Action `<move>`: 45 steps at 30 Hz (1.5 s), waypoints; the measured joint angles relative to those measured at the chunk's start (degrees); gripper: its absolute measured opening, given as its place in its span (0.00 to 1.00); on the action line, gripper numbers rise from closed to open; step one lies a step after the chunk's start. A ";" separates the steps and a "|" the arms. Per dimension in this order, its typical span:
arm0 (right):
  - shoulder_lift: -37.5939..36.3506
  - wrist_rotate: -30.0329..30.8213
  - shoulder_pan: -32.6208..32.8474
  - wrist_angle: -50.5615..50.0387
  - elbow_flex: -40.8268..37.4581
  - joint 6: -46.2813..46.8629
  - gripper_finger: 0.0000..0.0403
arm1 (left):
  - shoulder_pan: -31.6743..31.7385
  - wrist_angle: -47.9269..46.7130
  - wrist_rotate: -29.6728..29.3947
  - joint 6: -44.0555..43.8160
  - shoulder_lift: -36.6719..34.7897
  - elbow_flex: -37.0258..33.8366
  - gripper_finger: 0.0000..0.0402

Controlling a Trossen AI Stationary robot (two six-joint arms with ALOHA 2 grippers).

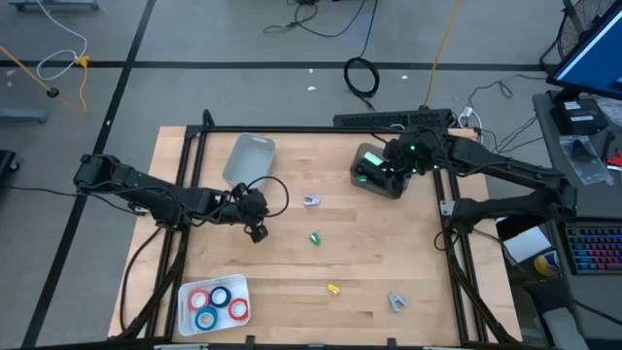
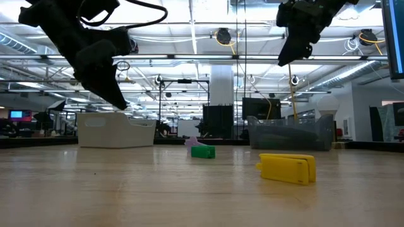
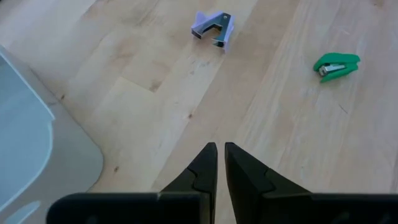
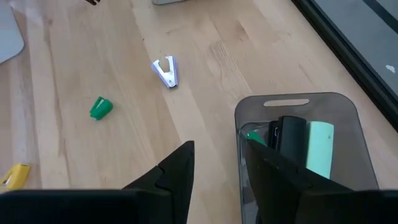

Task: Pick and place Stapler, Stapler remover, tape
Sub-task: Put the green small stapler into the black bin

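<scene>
High view: left gripper (image 1: 258, 231) hangs over bare wood, well apart from the lilac staple remover (image 1: 311, 200). Green stapler (image 1: 315, 237) just beside the remover; yellow stapler (image 1: 333, 289) and a grey staple remover (image 1: 397, 302) farther off. Tape rolls (image 1: 219, 302) sit in a white tray (image 1: 190, 290) at the table (image 1: 389, 262) edge. Right gripper (image 1: 394, 160) over the grey bin (image 1: 377, 179).

Low view: both grippers are raised clear of the tabletop; open wood around the staplers.

Left wrist view: fingers (image 3: 205, 165) nearly together, a sliver of gap, holding nothing.

Right wrist view: fingers (image 4: 177, 171) partly open, empty, above the bin rim.
</scene>
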 joint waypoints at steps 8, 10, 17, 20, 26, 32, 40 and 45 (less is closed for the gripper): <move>-2.44 -0.06 0.00 -2.26 0.00 7.61 0.32 | 0.00 0.41 0.24 0.00 -0.02 0.00 0.09; -2.71 -0.04 0.00 -2.54 0.00 9.67 0.32 | 0.00 1.44 0.23 0.04 -0.02 0.00 0.09; -3.30 -0.15 0.63 -2.46 0.00 13.62 0.32 | 0.00 7.27 -1.35 0.64 -0.01 0.00 0.09; -4.33 -0.12 2.46 -1.79 0.00 13.19 0.32 | 0.00 8.73 -1.21 1.38 0.00 0.00 0.09; -8.64 0.91 6.74 0.03 0.00 13.62 0.32 | 0.00 9.03 -0.85 1.52 -0.01 0.00 0.09; -14.76 5.31 11.22 0.32 -2.65 16.00 0.32 | 0.00 9.92 -0.83 1.55 -0.02 0.00 0.09; -25.35 7.47 15.83 9.28 -14.57 18.60 0.32 | 0.00 10.32 -0.81 1.57 -0.02 0.00 0.09; -30.79 7.48 17.35 15.75 -22.46 19.17 0.32 | -0.04 12.60 -0.74 1.61 -0.02 0.00 0.09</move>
